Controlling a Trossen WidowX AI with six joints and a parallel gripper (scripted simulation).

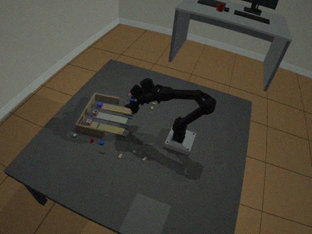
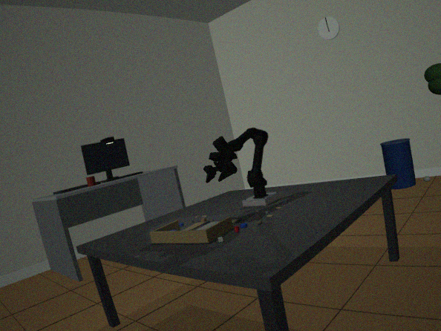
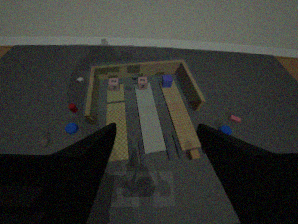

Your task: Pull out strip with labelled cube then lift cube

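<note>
Overall, a dark grey bench (image 1: 79, 170) carries everything under inspection. On its right part stands the black arm (image 1: 194, 105), bolted to a pale base plate (image 1: 189, 142) and bent over towards the left.

Left of the arm lies a shallow wooden tray (image 1: 86, 126), walled on three sides and open on the side facing the arm. Three strips lie side by side in the tray and run out of its open end: a tan strip (image 3: 179, 117) on the right in the wrist view, a pale grey strip (image 3: 149, 120) in the middle, and a tan strip (image 3: 116, 125) on the left. The left strip shows a cross break partway along; the grey one looks unbroken.

At the far end of each strip sits a small cube: a purple cube (image 3: 167, 80) on the right strip, a pink cube (image 3: 142, 82) with a dark mark on the grey strip, and a second pink cube (image 3: 113, 81), also marked, on the left strip. Which mark is the label cannot be read.

The end effector (image 1: 132, 107) hangs above the bench just off the near ends of the strips, fingers spread wide, with nothing between them.

Small loose bits lie around the tray, among them a blue disc (image 3: 72, 128), a red piece (image 3: 73, 107) and a pink chip (image 3: 235, 118).
</note>
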